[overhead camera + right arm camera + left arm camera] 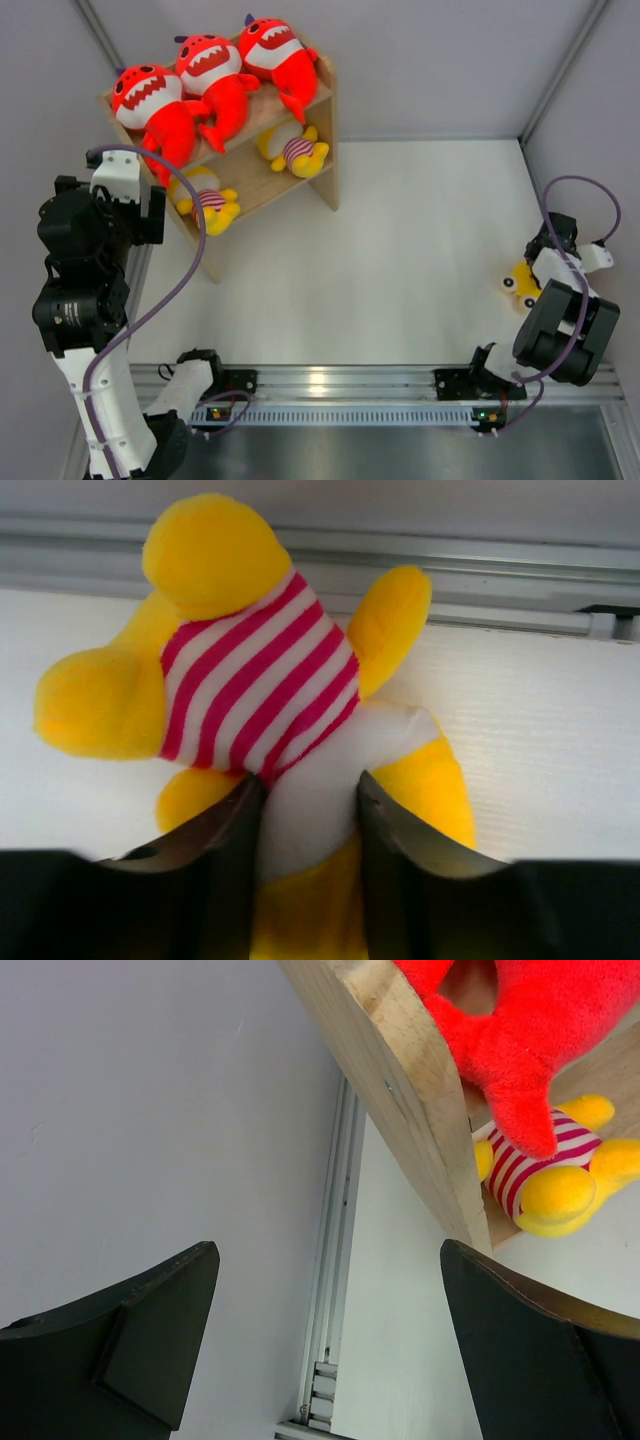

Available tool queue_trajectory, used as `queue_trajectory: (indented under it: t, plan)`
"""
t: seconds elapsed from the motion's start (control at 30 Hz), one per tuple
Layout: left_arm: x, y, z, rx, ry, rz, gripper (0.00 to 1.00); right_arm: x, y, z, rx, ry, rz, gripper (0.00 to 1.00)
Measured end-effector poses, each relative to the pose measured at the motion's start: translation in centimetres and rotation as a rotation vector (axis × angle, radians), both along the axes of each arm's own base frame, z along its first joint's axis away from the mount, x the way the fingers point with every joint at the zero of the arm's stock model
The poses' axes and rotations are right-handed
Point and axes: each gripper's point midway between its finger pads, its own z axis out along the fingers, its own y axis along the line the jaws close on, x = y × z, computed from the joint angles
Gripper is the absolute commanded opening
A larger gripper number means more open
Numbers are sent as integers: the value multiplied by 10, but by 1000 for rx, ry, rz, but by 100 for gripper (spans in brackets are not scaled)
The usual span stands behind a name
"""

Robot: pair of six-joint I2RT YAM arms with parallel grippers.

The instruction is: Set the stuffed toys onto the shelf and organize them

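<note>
Top external view: the shelf stands at 11 o'clock on the worktop, turned at an angle to the walls. Its upper tier carries three red sharks in a row, the left shark, the centre shark and the right shark, all with the toothy mouth facing up. The lower tier holds two yellow dolls lying apart, the left shelf doll and the right shelf doll. The third doll is at the 3 o'clock edge of the worktop, partly covered by the wrist of the right arm. The left arm stands at 9 o'clock, its wrist just beside the near side panel of the shelf. Left wrist view: the left gripper is spread wide, its two dark fingers well apart with nothing between them. At 1 o'clock the edge of the shelf side panel runs diagonally, and the red tail of the left shark hangs over the striped middle of the left shelf doll. Right wrist view: the right gripper is clamped on the third doll, both fingers pressing into its white part at 6 o'clock. The striped body extends toward 11 o'clock. The white worktop lies behind the doll, and whether the doll is lifted clear of it cannot be determined. An aluminium rail crosses at 12 o'clock.
</note>
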Motion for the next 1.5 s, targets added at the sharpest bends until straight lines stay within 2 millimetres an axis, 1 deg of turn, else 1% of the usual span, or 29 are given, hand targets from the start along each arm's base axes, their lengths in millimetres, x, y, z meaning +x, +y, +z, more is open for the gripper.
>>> queue_trajectory:
  t: [0.03, 0.1, 0.13, 0.2, 0.3, 0.33, 0.4, 0.47, 0.53, 0.6, 0.67, 0.73, 0.77, 0.8, 0.87, 0.93, 0.97, 1.0, 1.03, 1.1, 1.2, 1.23, 1.27, 1.37, 1.43, 1.5]
  plan:
    - [0, 0, 0, 0, 0, 0, 99, 1, 2, -2, 5, -10, 14, 21]
    - [1, -1, 0, -1, 0, -6, 98, 7, 8, -3, 9, -89, 39, 4]
    - [1, -2, 0, -3, 2, -11, 98, 7, 12, -2, 12, -115, 54, 0]
    - [3, -6, -1, -9, 7, -34, 95, 11, 22, 1, 30, -190, 87, 0]
    - [5, -22, -5, -32, 29, -130, 93, 22, 40, 10, 86, -275, 157, 0]
    - [5, -31, -6, -46, 38, -177, 92, 27, 47, 17, 97, -306, 182, 0]
    - [6, -49, -6, -75, 46, -274, 91, 39, 67, 35, 101, -367, 248, 0]
    - [8, -63, -7, -104, 57, -354, 88, 53, 100, 65, 88, -438, 347, 0]
    - [12, -75, -9, -131, 74, -420, 88, 69, 141, 114, 78, -569, 468, 0]
    - [19, -84, -11, -154, 92, -473, 88, 79, 178, 170, 85, -715, 568, 0]
    - [25, -95, -14, -184, 113, -540, 87, 81, 209, 222, 94, -842, 640, 0]
    - [31, -106, -14, -215, 127, -603, 83, 81, 235, 264, 114, -948, 693, 0]
    - [34, -110, -13, -226, 132, -625, 77, 80, 251, 283, 132, -992, 724, 0]
    - [38, -115, -13, -250, 140, -649, 75, 79, 264, 295, 151, -1021, 751, 0]
    - [49, -121, -11, -289, 155, -681, 75, 79, 289, 308, 184, -1048, 795, 0]
    - [59, -128, -14, -312, 177, -703, 75, 79, 313, 313, 212, -1052, 838, 0]
    - [64, -131, -19, -317, 199, -705, 75, 80, 324, 311, 220, -1041, 853, 0]
    - [67, -140, -24, -310, 225, -717, 76, 80, 333, 308, 227, -1029, 869, 0]
    - [67, -150, -27, -302, 243, -743, 76, 80, 343, 303, 230, -1011, 882, 0]
    - [64, -182, -35, -272, 287, -835, 76, 80, 354, 296, 236, -990, 896, 0]
    - [55, -217, -44, -223, 331, -931, 80, 80, 364, 290, 245, -977, 899, 0]
    - [53, -226, -46, -198, 340, -951, 84, 79, 366, 289, 248, -976, 897, 0]
    - [50, -233, -49, -180, 347, -970, 86, 79, 367, 289, 250, -976, 895, 0]
    - [36, -267, -60, -83, 379, -1063, 88, 78, 374, 293, 264, -984, 889, 0]
    - [27, -283, -69, -21, 399, -1107, 89, 79, 378, 294, 267, -986, 888, 0]
    - [23, -289, -75, 25, 407, -1122, 91, 80, 380, 293, 271, -985, 886, 0]
